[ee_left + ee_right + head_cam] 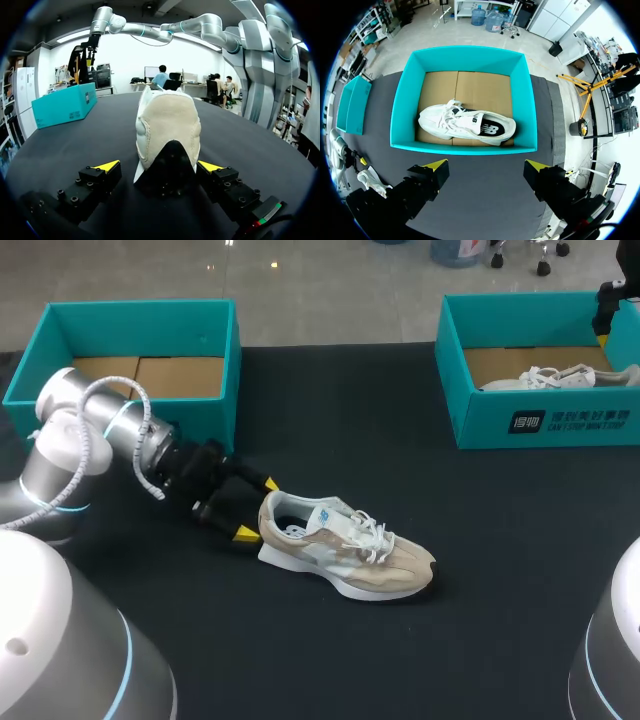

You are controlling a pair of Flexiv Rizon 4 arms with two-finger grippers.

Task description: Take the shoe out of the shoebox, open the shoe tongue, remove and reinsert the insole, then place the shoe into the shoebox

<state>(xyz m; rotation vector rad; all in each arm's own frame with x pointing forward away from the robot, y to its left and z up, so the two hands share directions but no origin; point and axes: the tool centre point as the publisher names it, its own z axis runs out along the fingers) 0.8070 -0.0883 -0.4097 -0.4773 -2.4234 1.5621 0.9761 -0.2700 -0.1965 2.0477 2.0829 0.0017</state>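
left box (236, 370): open-topped rectangular carton with smooth teal walls and a flat brown cardboard floor; nothing lies in it. It stands at the far left of the tabletop (400, 440).
left arm (95, 435): rounded silver housings, with a white ribbed cable looped over the wrist; it comes in just in front of the left box.
left end effector (256, 508): black blocky fingers with yellow wedge tips, spread apart on either side of the shoe's heel and gripping nothing. In the left wrist view (159, 167) a gap shows beside the heel on at least one side.
shoe (345, 550): out of both boxes, upright on its sole on the tabletop, slightly right of the middle. Beige suede-like panels, pale mesh, white laces, a thick white sole and a rounded padded heel (167, 125).
shoe axis: heel at the left end effector, toe pointing right and a little toward the robot.
tabletop: dark, matte, cloth-like surface.
right box (540, 420): the same teal carton with a cardboard floor, at the far right; it holds one white shoe (560, 378).
white shoe, from above (465, 125): low, laced, dark inside its opening; it lies along the box's long side, toe toward the left.
right end effector (486, 165): fingers wide apart and holding nothing, hovering over the near wall of the right box (460, 148).
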